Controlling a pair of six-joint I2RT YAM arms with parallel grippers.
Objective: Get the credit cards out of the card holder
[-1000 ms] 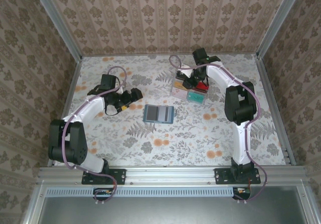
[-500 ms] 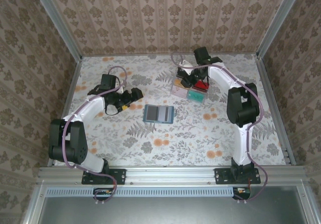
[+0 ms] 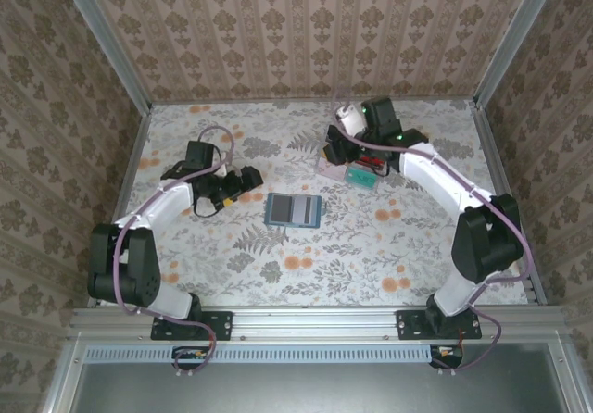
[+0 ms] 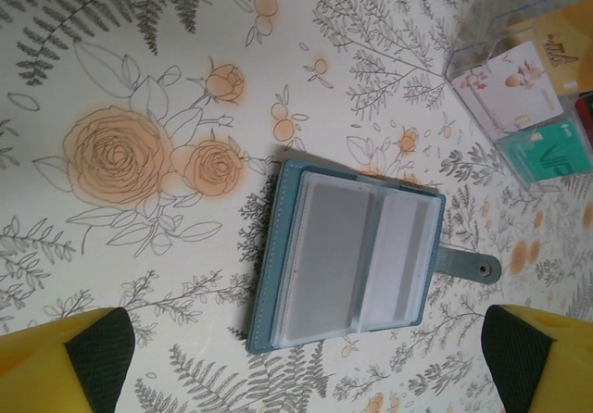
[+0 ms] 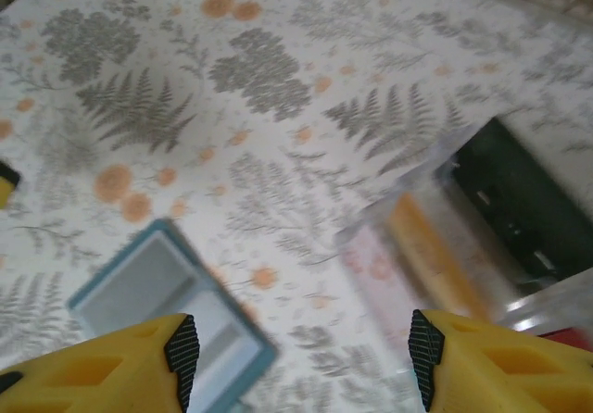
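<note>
From the top cam, the card holder (image 3: 294, 210) lies open and flat on the flowery table (image 3: 371, 256). The left gripper (image 3: 243, 180) sits just off its left edge, a bit farther back, not touching it. The right gripper (image 3: 341, 146) is back and to the right of the card holder, over the clear tray (image 3: 324, 170), which sits near the holder's far right corner but apart from it. On the left wrist cam, the card holder (image 4: 357, 260) is right ahead of the left gripper (image 4: 308, 353), both panels facing up. The fingers (image 4: 97, 357) are spread wide, with nothing in them. Can't tell if the pockets hold anything. Past the holder's snap-tab side is the tray (image 4: 463, 58) with an orange-tan card (image 4: 570, 33), a pale card (image 4: 514, 84) and a teal block (image 4: 547, 154) inside. The right wrist cam is kinda blurry, but the right gripper (image 5: 304, 348) has its fingers (image 5: 181, 348) wide apart and empty. The card holder (image 5: 167, 293) is beside the left-hand finger. The tray (image 5: 443, 160), with the orange-tan card (image 5: 431, 246) and pale card (image 5: 380, 279), is off to the holder's right, apart from it.
</note>
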